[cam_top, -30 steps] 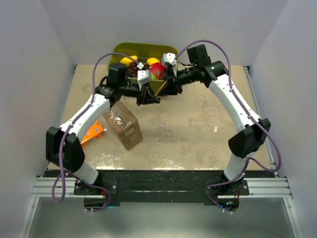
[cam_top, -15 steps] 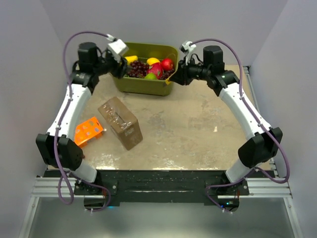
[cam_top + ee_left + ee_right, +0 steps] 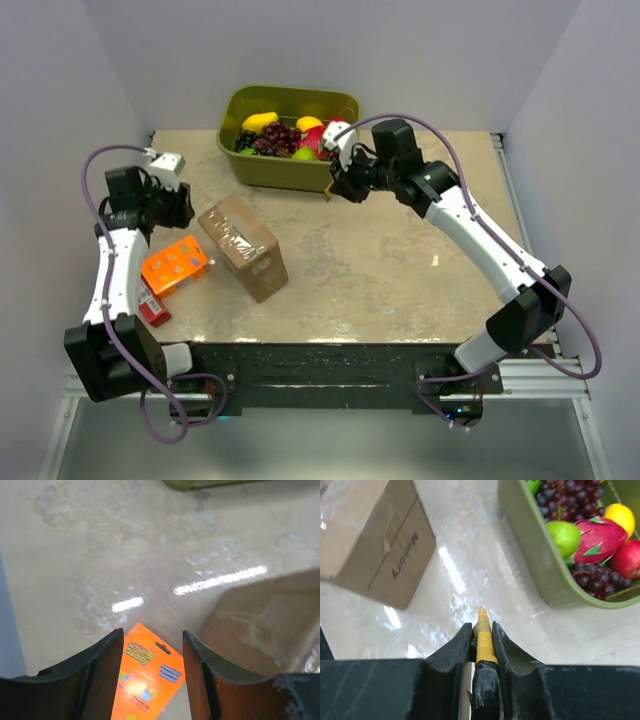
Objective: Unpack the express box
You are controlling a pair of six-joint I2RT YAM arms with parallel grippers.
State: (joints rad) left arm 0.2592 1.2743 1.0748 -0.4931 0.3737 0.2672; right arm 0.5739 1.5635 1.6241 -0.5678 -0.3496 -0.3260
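Observation:
The express box point(image 3: 243, 247), brown cardboard with clear tape on top, lies tilted left of centre; it also fills the top left of the right wrist view point(image 3: 375, 540) and the right edge of the left wrist view point(image 3: 270, 615). My left gripper point(image 3: 182, 208) hangs open just left of the box, above the flat orange package point(image 3: 145, 680), with nothing between its fingers point(image 3: 107, 670). My right gripper point(image 3: 338, 185) sits at the front of the green bin, shut on a yellow-tipped pen-like tool point(image 3: 482, 635) that points down at the table.
The olive-green bin point(image 3: 290, 172) of fruit stands at the back centre, its wall close behind the tool point(image 3: 540, 555). The orange package point(image 3: 174, 264) lies left of the box, with a small red item point(image 3: 152, 305) near the table's left front edge.
My left arm has swung from the bin out to the table's left side and its jaws have opened. My right arm dropped slightly along the bin's front, still gripping the tool.

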